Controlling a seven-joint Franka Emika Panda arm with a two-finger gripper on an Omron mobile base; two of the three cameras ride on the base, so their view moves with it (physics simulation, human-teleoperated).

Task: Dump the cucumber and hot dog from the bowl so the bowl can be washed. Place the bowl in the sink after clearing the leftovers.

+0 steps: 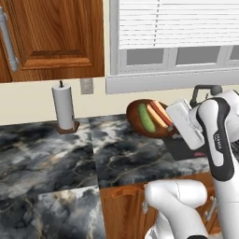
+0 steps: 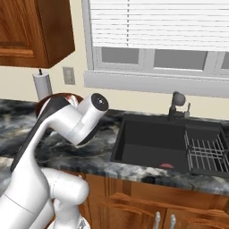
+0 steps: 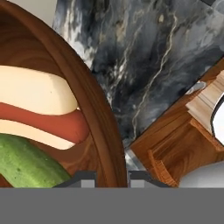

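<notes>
The gripper (image 3: 111, 177) is clamped on the rim of the bowl (image 1: 135, 116), which is raised and tipped over the counter (image 1: 70, 149) just left of the sink (image 2: 152, 143). Its open face tilts toward the left base camera. Inside, the cucumber (image 1: 146, 117) and hot dog (image 1: 158, 114) lie side by side, touching, long axes parallel, slanting down toward the wrist.

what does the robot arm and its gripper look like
The arm is glossy white with rounded, tubular links and dark grey to black joint bands, one carrying small white lettering. The gripper ends in two small dark grey finger tips. No loose cables are visible.
</notes>
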